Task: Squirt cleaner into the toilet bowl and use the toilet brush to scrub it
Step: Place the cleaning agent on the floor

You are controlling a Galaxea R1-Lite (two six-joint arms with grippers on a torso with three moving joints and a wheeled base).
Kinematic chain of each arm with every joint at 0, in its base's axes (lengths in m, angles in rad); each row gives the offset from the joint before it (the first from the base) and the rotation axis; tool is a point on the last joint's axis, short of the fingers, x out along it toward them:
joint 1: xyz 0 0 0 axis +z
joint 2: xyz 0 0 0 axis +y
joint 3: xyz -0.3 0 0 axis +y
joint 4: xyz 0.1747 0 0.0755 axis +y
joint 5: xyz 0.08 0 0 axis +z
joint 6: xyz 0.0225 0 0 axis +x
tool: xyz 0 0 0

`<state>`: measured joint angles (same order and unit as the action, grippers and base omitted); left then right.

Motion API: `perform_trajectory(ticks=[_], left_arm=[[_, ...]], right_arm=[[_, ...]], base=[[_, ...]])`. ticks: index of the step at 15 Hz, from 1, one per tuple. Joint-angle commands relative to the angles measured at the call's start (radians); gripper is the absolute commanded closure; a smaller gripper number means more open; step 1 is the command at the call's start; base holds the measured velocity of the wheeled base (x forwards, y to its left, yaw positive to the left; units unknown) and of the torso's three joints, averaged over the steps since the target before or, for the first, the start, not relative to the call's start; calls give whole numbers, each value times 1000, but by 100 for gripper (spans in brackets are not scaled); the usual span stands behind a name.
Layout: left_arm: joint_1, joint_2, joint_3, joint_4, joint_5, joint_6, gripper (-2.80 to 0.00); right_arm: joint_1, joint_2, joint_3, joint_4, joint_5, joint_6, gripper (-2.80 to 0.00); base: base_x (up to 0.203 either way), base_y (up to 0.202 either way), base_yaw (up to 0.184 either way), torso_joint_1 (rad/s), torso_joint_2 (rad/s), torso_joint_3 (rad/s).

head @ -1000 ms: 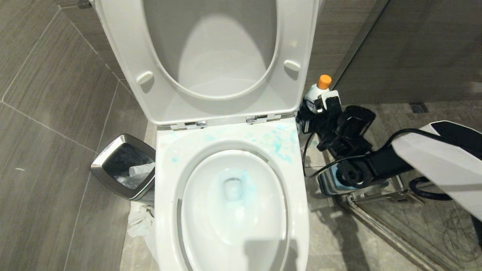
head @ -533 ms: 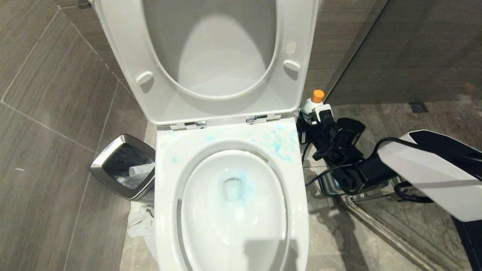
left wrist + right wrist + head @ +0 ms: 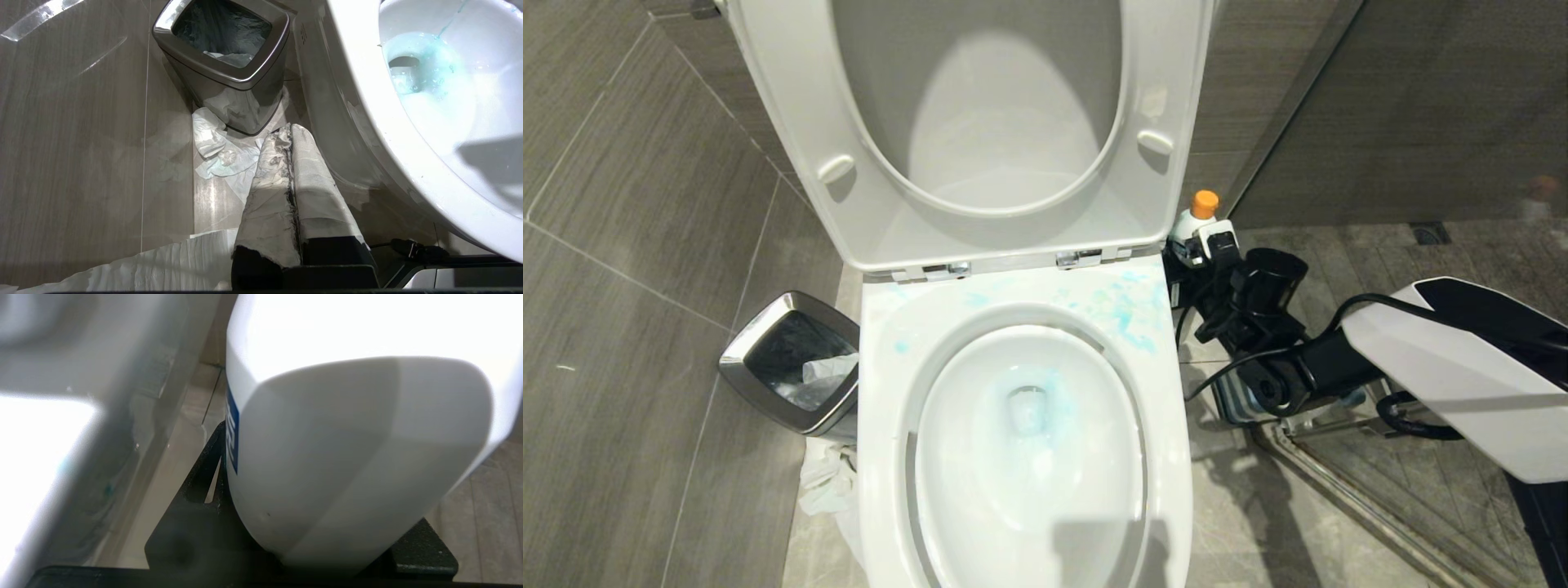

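The right gripper (image 3: 1192, 249) pinches the cleaner bottle (image 3: 1194, 222) between its 2 fingers, upright, low beside the right rear corner of the toilet bowl (image 3: 1168, 457). Teal-blue liquid (image 3: 1045, 392) lies in the bowl. The left gripper (image 3: 290, 134) is pressed together near the steel waste bin (image 3: 245, 77).

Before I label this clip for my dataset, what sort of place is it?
A tiled bathroom, most likely in a home or hotel: a white toilet with its seat raised, a steel waste bin beside it, and grey-brown tiled walls with a glass shower screen.

Grey tiled floor (image 3: 645, 457), toilet (image 3: 1168, 457), steel bin (image 3: 739, 351), crumpled tissue (image 3: 829, 482)
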<state>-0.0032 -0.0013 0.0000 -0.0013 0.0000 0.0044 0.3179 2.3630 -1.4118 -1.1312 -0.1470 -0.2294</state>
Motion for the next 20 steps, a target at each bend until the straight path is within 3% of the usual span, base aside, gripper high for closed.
perform_trajectory(ticks=[1,7,13,20], left_arm=[[0,1,0,0,0,0,0],[0,1,0,0,0,0,0],[0,1,0,0,0,0,0],[0,1,0,0,0,0,0]], right_arm=[[0,-32,-3,18,-12,0,0],[-25,-33,48,-54,-8,-2,0],[-120,-41,63,-55,-4,-4,0],[-125,8,93,-60,37,-1,0]], base=[[0,0,0,0,0,0],[0,0,0,0,0,0],[0,0,0,0,0,0],[0,0,0,0,0,0]])
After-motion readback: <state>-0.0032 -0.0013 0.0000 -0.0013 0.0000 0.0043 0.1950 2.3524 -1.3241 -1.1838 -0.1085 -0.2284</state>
